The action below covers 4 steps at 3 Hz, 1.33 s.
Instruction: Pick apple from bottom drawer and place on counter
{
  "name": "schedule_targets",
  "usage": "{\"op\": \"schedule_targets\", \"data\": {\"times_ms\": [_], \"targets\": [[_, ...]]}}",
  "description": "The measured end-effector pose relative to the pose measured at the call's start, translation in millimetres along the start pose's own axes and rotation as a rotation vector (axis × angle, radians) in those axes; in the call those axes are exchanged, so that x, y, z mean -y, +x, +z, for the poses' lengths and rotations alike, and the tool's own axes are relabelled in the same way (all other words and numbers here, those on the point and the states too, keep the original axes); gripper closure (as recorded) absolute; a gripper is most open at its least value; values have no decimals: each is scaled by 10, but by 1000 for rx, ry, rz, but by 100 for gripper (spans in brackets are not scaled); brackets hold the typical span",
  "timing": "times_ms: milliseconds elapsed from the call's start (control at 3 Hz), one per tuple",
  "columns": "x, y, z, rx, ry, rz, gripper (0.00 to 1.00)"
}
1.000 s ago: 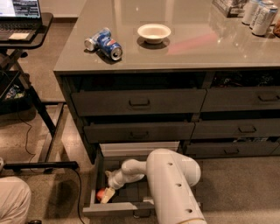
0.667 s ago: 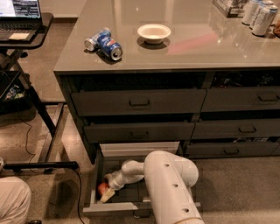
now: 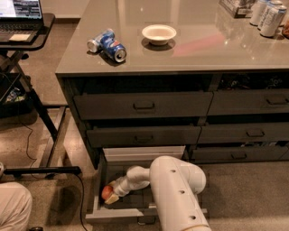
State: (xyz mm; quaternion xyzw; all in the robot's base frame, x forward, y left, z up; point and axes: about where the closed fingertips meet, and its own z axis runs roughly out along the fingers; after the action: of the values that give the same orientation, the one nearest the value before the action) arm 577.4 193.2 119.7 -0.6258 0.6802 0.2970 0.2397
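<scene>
Camera view: your gripper is inside the open bottom drawer, against the apple at the drawer's left side. Whether it has clenched, you cannot tell. The step looks like grasping. Next, you need a firm hold, then a lift to the counter above the drawer.

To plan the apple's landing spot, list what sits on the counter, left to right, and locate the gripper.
Lying soda cans, bowl, package, upright cans. The gripper is in the bottom drawer beside the apple.
</scene>
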Motion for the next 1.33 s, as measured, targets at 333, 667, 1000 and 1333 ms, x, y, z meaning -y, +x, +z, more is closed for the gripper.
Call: {"op": "schedule_targets", "data": {"times_ms": [333, 667, 1000, 1333], "targets": [[14, -15, -144, 21, 18, -2, 89], [2, -47, -560, 78, 34, -21, 100], [-4, -101, -1284, 162, 50, -72, 100], [-38, -234, -2133, 221, 68, -145, 100]]}}
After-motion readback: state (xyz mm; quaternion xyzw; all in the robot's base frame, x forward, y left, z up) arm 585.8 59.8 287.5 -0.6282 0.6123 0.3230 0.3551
